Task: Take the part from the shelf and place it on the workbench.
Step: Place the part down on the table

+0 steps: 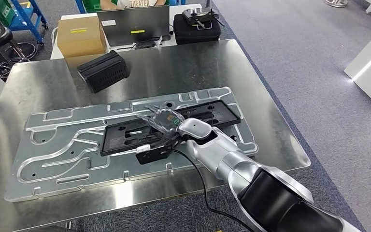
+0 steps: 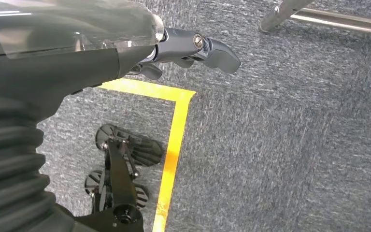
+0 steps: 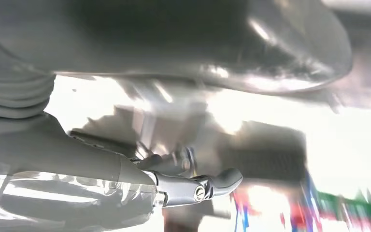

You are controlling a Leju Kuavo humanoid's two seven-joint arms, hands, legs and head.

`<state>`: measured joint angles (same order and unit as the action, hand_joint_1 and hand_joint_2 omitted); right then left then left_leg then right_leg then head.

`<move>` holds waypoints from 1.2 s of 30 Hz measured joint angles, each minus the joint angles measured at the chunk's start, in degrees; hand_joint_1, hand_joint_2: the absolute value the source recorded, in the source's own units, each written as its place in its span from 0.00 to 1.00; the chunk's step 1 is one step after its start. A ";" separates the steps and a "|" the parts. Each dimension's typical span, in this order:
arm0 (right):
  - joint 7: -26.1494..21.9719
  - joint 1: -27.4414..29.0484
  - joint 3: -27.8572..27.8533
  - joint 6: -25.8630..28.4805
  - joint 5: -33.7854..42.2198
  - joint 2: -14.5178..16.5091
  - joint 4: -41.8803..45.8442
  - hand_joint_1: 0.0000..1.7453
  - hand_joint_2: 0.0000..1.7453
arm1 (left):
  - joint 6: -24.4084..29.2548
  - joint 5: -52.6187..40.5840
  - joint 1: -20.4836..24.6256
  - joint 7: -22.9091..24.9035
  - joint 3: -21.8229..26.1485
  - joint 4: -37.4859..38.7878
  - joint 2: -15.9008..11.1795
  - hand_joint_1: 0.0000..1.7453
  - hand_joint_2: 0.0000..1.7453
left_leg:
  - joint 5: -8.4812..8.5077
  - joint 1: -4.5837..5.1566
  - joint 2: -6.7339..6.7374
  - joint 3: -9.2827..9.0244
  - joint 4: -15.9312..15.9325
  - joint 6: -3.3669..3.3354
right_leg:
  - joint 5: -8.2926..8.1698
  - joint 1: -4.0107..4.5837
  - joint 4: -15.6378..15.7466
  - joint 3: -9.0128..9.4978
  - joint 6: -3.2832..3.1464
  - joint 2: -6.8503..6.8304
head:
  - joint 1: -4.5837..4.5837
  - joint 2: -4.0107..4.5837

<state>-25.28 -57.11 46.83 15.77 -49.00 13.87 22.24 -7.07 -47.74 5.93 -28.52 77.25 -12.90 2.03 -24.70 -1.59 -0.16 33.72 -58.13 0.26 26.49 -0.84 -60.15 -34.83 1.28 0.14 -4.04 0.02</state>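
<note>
Part (image 1: 125, 137): we see the long black tray lying flat on the big grooved metal plate (image 1: 48, 145) on the workbench (image 1: 183, 63), its long axis running left to right, tilted slightly up toward the right. We judge it light, stiff and thin, best taken by an edge. Our right hand (image 1: 166, 123) sweeps above its middle; it does not grip it. Our left hand (image 2: 193, 50) hangs over carpet holding nothing, fingers loosely apart.

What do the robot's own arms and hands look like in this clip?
The right arm is glossy silver with a black upper section, and a black cable trails from its wrist. The right hand has dark fingers under a clear cover. The left hand shows a grey ribbed cover and dark grey fingers.
</note>
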 joint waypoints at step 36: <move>-14.71 46.08 -52.57 15.07 37.84 -23.91 92.43 0.00 0.00 | -2.43 2.60 -1.78 -3.91 0.24 -0.02 -0.30 0.00 0.00 | -1.10 0.91 -0.01 -1.22 0.06 -1.86 | 6.37 0.09 -14.37 -6.35 0.70 -0.21 | 0.00 0.00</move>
<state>-39.99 -11.03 -5.74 30.84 -11.16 -10.03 114.67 -9.49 -45.14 4.15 -32.44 77.48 -12.92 1.73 -25.80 -0.69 -0.18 32.50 -58.07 -1.60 32.86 -0.75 -74.53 -41.18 1.98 -0.06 -4.04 0.02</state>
